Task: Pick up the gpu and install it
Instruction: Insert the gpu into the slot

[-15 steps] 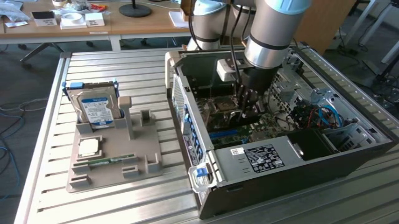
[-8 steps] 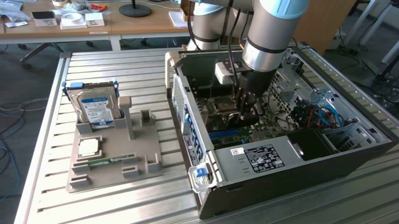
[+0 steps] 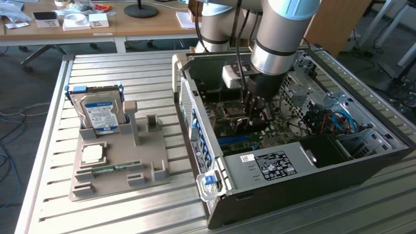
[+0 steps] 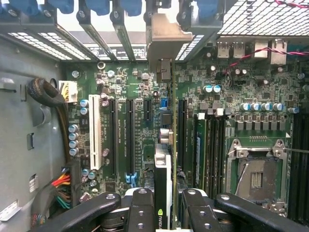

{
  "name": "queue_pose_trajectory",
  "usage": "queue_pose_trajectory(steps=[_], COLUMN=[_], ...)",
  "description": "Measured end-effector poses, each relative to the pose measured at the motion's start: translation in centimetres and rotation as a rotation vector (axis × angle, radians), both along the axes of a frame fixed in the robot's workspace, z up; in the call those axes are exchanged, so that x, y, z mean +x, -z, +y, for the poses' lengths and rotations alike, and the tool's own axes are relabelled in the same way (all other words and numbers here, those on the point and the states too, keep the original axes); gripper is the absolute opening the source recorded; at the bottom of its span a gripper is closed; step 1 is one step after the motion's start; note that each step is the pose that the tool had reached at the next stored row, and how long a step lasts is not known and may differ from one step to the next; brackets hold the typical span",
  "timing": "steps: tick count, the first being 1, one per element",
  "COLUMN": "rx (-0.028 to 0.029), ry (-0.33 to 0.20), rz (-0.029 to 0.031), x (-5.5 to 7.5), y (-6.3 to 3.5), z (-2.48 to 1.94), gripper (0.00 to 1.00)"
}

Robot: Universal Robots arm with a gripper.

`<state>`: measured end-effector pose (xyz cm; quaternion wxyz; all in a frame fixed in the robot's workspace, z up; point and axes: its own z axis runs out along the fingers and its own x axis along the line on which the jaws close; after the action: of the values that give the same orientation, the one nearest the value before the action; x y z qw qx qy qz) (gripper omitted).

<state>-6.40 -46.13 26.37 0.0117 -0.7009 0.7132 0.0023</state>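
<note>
The gpu (image 4: 163, 169) is seen edge-on in the wrist view, a thin card with a black cooler and a green logo. Its silvery bracket (image 4: 164, 43) reaches the case's rear slot openings. My gripper (image 4: 164, 205) is shut on the card, with one black finger (image 4: 140, 208) on each side. The card hangs upright over the motherboard (image 4: 135, 82), beside the long black expansion slots (image 4: 130, 135). In the exterior view my gripper (image 3: 256, 114) reaches down inside the open computer case (image 3: 293, 161), over the middle of the board.
On the exterior view's left, a beige fixture (image 3: 117, 165) carries a hard drive (image 3: 101, 114), a processor chip (image 3: 94, 153) and a RAM stick (image 3: 117, 167). Inside the case are a CPU socket (image 4: 256, 174), memory slots (image 4: 200, 145) and cable bundles (image 4: 58, 188).
</note>
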Motion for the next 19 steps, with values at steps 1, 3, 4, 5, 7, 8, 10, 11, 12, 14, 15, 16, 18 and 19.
queue_pose_trajectory(steps=[1,3,4,5,7,8,10,11,12,14,15,16,18,19], rx=[-0.0001,-0.0003,-0.0004,-0.0005,-0.0005,-0.0005,-0.0004,-0.0004,-0.0004,-0.0001,-0.0002,-0.0003,-0.0006,-0.0007], ry=[0.000,0.000,0.000,0.000,0.000,0.000,0.000,0.000,0.000,0.000,0.000,0.000,0.000,0.000], rz=[0.0000,0.0001,0.0001,0.0002,0.0002,0.0002,0.0001,0.0002,0.0002,0.0000,0.0000,0.0001,0.0002,0.0003], x=[-0.05,-0.11,-0.14,-0.18,-0.26,-0.28,-0.30,-0.33,-0.39,-0.55,-0.61,-0.65,-0.70,-0.72], y=[0.01,0.01,0.02,0.02,0.03,0.03,0.07,0.07,0.09,0.12,0.13,0.14,0.17,0.18], z=[0.03,0.06,0.07,0.09,0.09,0.10,0.09,0.09,0.10,0.10,0.10,0.10,0.09,0.09], gripper=[0.27,0.27,0.27,0.27,0.27,0.27,0.27,0.27,0.27,0.27,0.27,0.27,0.27,0.27])
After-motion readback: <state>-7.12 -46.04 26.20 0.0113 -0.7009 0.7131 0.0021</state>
